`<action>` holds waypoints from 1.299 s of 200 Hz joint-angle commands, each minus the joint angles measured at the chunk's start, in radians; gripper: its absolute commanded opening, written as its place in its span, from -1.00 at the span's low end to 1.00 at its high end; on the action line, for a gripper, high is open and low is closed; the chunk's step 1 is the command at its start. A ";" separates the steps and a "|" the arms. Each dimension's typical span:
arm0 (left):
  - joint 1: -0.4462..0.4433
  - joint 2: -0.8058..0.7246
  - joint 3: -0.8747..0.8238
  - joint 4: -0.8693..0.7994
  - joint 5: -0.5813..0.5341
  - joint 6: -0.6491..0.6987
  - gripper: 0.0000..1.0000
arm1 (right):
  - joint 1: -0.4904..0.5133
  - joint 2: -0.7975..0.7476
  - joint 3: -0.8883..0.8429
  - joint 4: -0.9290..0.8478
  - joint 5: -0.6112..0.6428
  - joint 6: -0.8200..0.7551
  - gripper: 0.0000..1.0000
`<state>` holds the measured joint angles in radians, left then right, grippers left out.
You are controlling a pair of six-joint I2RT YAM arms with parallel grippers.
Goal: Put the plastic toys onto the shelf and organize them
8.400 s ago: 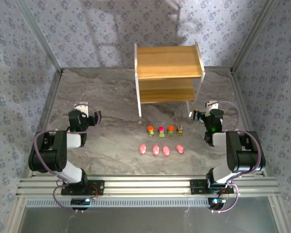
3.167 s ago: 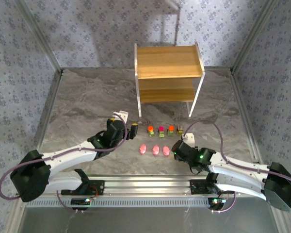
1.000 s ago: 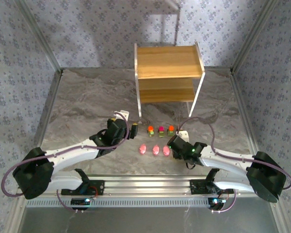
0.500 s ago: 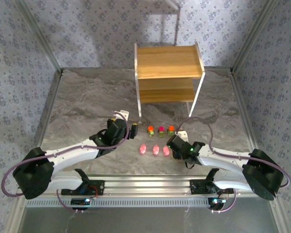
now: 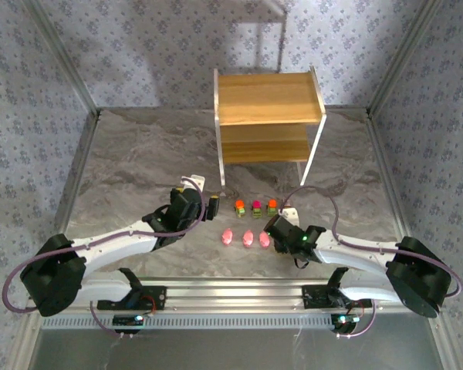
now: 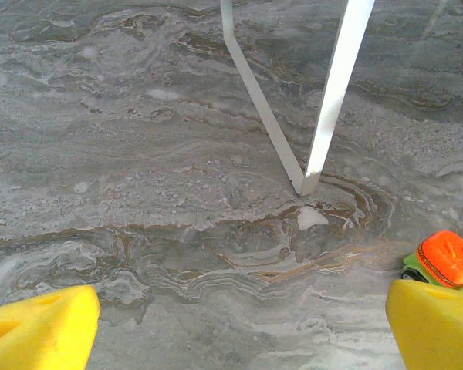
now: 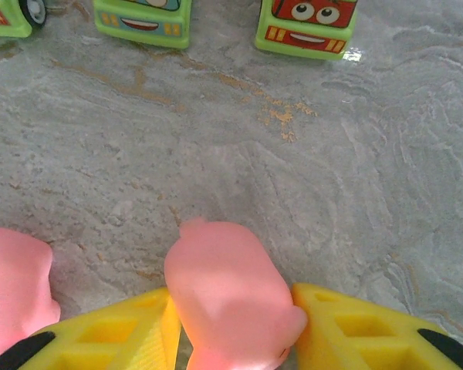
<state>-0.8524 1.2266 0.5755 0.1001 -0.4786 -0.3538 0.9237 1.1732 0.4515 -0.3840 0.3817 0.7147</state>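
The wooden shelf (image 5: pixel 270 116) stands at the back of the table, both tiers bare. Four car-like toys (image 5: pixel 256 206) sit in a row in front of it, with three pink blobs (image 5: pixel 248 238) in a nearer row. My right gripper (image 5: pixel 276 231) is low at the right end of the pink row. In the right wrist view its yellow fingers (image 7: pixel 116 333) press both sides of a fourth pink blob (image 7: pixel 228 285) resting on the table. My left gripper (image 5: pixel 214 208) hovers open just left of the orange-topped car (image 6: pixel 445 260), with nothing between its fingertips (image 6: pixel 38 327).
A white shelf leg (image 6: pixel 336 85) meets the table ahead of the left gripper. Green-based cars (image 7: pixel 307 23) line the top of the right wrist view, and a neighbouring pink blob (image 7: pixel 11 285) lies close to the left finger. Patterned walls enclose the marbled table (image 5: pixel 139 154).
The right gripper's fingers have narrowed onto the pink blob, and that arm has edged slightly left. The left arm has risen and reached in toward the centre of the table.
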 commanded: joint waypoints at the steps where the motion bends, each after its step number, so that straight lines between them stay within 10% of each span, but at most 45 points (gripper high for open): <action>1: 0.007 0.001 0.027 -0.008 0.011 -0.013 0.91 | 0.005 -0.018 -0.008 0.003 0.037 0.034 -0.15; 260: 0.010 0.002 0.029 -0.014 0.014 -0.013 0.90 | 0.097 0.024 -0.084 0.093 0.189 0.206 -0.08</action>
<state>-0.8509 1.2266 0.5755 0.0998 -0.4786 -0.3538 1.0176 1.1923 0.3935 -0.2970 0.5110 0.8738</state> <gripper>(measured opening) 0.952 0.459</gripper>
